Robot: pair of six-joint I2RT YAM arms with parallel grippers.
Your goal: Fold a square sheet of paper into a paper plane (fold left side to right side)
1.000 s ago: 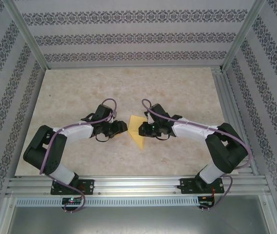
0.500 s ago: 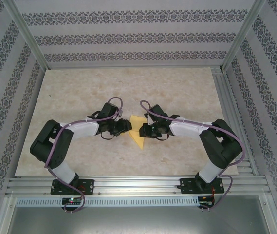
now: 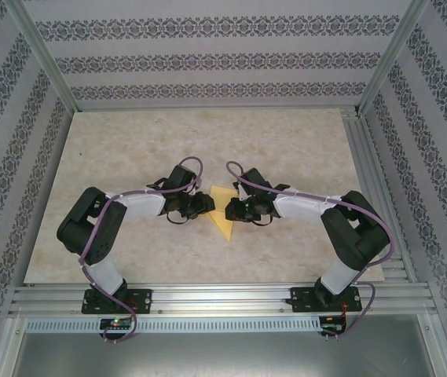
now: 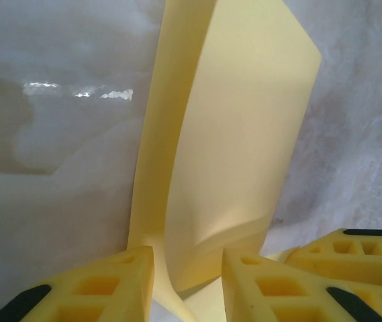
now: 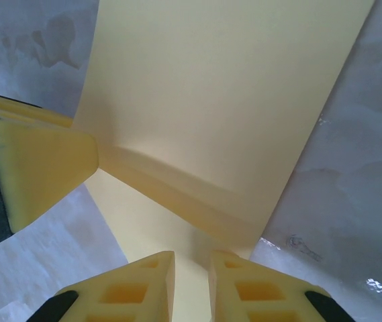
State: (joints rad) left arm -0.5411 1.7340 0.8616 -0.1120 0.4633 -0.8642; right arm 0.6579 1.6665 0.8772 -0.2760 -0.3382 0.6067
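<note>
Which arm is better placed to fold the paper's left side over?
Probably the left: the left gripper is at the left edge of the paper, a raised flap between its fingers; the right gripper is on the right side.

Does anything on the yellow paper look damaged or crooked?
The sheet of paper shows a small dent near its lower edge, just above the left hand. Its raised flap bows rather than lying flat. Nothing else stands out.
</note>
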